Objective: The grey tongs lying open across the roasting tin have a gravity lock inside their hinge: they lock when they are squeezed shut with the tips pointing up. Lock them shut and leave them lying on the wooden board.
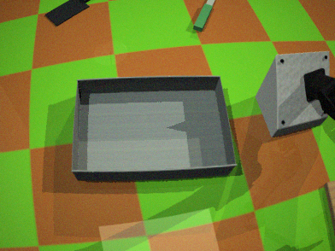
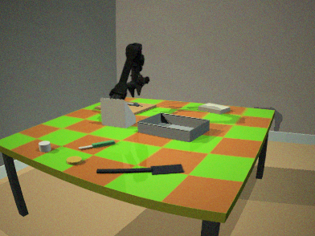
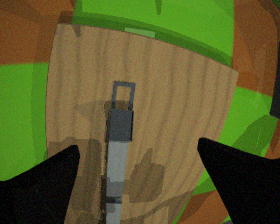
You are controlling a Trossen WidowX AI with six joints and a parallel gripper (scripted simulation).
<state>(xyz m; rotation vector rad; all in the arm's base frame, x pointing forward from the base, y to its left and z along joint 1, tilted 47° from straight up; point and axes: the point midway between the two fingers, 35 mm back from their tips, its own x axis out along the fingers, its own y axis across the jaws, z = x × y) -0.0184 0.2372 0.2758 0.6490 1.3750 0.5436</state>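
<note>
The grey tongs lie on the wooden board. In the wrist view they show as one narrow bar, with a dark hinge block and a wire loop at the far end; the arms look together, and their near end is out of frame. Whether the lock inside has caught cannot be seen. My gripper is open and empty, above the tongs, with a finger off to each side of them. The roasting tin has nothing in it.
My arm's pale wedge-shaped base stands beside the tin. A black spatula, a green-handled tool, a white cylinder, a yellow disc and a pale block lie on the checkered table.
</note>
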